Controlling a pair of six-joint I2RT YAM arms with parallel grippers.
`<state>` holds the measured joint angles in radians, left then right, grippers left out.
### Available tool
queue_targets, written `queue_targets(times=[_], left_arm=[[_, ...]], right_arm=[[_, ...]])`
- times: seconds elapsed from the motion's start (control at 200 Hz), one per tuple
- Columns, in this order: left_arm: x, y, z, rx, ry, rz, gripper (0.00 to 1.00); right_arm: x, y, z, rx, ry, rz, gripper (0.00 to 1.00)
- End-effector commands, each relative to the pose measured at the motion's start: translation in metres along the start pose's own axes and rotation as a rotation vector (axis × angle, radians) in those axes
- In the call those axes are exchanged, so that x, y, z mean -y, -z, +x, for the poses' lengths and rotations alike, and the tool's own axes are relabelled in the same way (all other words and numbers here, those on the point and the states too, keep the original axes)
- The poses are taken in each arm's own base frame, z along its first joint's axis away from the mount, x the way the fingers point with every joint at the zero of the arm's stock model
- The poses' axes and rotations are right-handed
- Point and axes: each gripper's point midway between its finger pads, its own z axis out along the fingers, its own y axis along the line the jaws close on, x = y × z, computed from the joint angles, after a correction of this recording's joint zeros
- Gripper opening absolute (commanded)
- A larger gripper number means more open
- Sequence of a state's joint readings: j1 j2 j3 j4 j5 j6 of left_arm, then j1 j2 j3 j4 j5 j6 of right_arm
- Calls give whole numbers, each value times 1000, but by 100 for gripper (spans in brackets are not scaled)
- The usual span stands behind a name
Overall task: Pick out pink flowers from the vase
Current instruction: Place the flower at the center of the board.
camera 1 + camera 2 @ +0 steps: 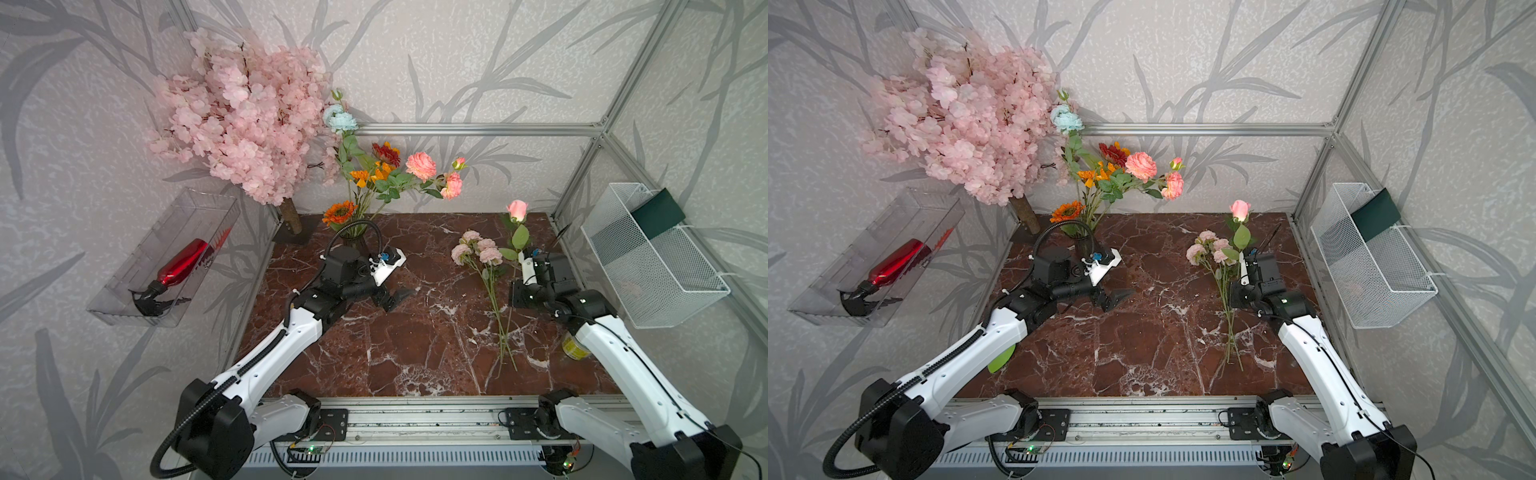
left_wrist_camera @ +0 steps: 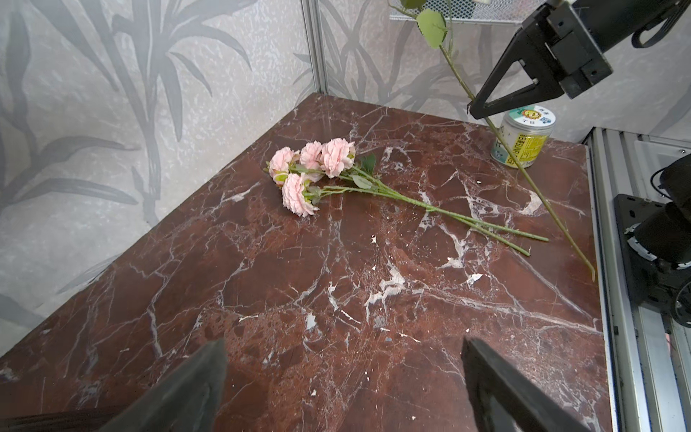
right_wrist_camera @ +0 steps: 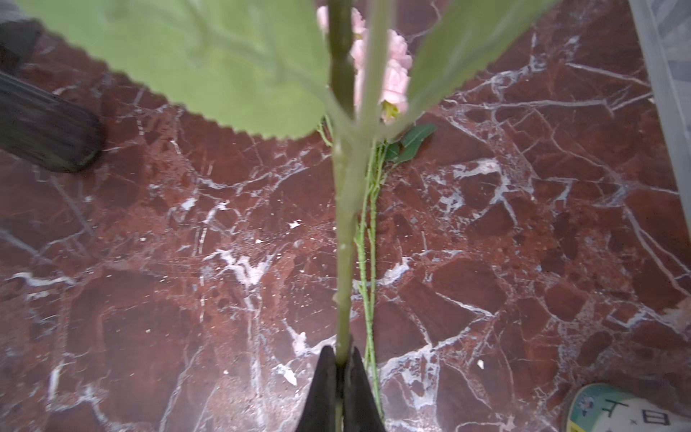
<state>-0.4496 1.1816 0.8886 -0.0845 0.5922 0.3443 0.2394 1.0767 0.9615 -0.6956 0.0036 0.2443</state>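
Note:
The dark glass vase (image 1: pixel 353 240) stands at the back left of the marble table (image 1: pixel 415 353). It holds mixed flowers, among them salmon pink flowers (image 1: pixel 421 165) leaning right. Several pale pink flowers (image 2: pixel 318 168) lie on the table at the right (image 1: pixel 478 249). My right gripper (image 3: pixel 339 351) is shut on the green stem of a pink rose (image 1: pixel 517 210). The rose is held steeply upright above the table, beside the lying ones. My left gripper (image 2: pixel 344 359) hovers open over the middle of the table (image 1: pixel 395 299), with nothing between its fingers.
A big pink blossom tree (image 1: pixel 245 120) fills the back left corner. On the left wall hangs a clear bin (image 1: pixel 124 307) holding a red spray bottle (image 1: pixel 183 262). A white mesh basket (image 1: pixel 652 257) hangs on the right wall. A labelled jar (image 2: pixel 525 136) stands under the right arm.

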Motion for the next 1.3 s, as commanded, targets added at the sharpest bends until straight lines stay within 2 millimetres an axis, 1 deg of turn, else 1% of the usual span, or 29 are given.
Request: queue_targets(times=[0.0,0.125,0.21,0.33,0.46,0.82,0.92,0.97,1.005,1.03,1.085,1.215,1.295], left_arm=[[-3,-2,2,-22,-29,-14,99],[-8,-7,11,-94,10,-14,99],[-8,-7,10,-94,13,-10,99],[-8,-3,8,-85,-5,-21,99],[-9,0,9,-87,-18,-40,99],[-5,2,7,-86,-14,-19,99],[-4,2,6,-85,-11,-16,99],[-2,3,6,-88,-7,-6,99],[1,4,5,-99,1,15,99],[3,4,5,-106,10,30,99],[2,4,2,-115,35,32,99],[-2,5,0,-104,38,6,99],[2,6,-1,-82,31,19,99]], right_arm=[[5,-12,0,-58,86,40,0],[7,-31,-2,-119,115,62,0],[6,-46,-2,-146,81,65,0],[-1,-68,1,-179,28,30,0],[-8,-85,3,-232,11,6,0],[-5,-124,6,-264,21,42,0],[-8,-134,5,-278,33,46,0],[-8,-140,5,-293,44,58,0],[-8,-141,3,-295,50,61,0],[-6,-150,9,-326,54,71,0],[-5,-155,11,-344,59,77,0],[-5,-164,15,-361,55,80,0],[-4,-167,17,-366,51,85,0]])
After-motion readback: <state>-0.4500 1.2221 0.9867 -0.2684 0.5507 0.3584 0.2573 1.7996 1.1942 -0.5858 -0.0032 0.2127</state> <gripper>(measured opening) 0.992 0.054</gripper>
